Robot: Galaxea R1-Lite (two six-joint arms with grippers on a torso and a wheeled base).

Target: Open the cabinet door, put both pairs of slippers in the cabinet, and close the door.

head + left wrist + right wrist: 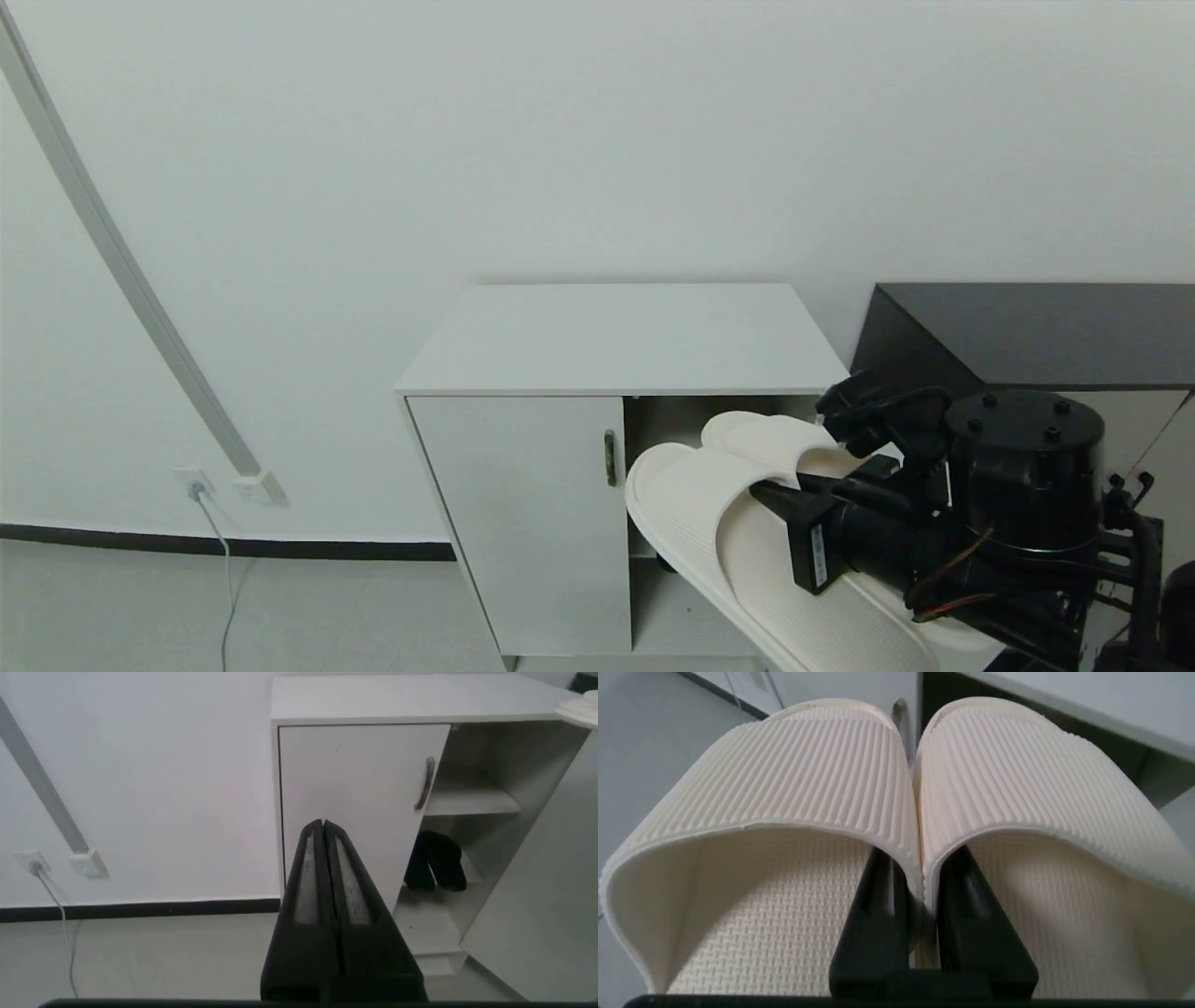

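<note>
cream, ribbed; pinching slippers (695, 509) in right gripper (913, 933) before open cabinet (616, 336), left gripper (323, 835) pressed together; next, probably sliding onto upper shelf (476, 801).

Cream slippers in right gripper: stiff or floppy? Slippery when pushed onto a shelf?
Probably light and fairly stiff: the cream slippers jut from the right gripper without visible sag. Ribbed, textured surfaces suggest grippy foam, so sliding may drag. Pinched only at their inner walls, they might splay if a toe catches the cabinet.
</note>
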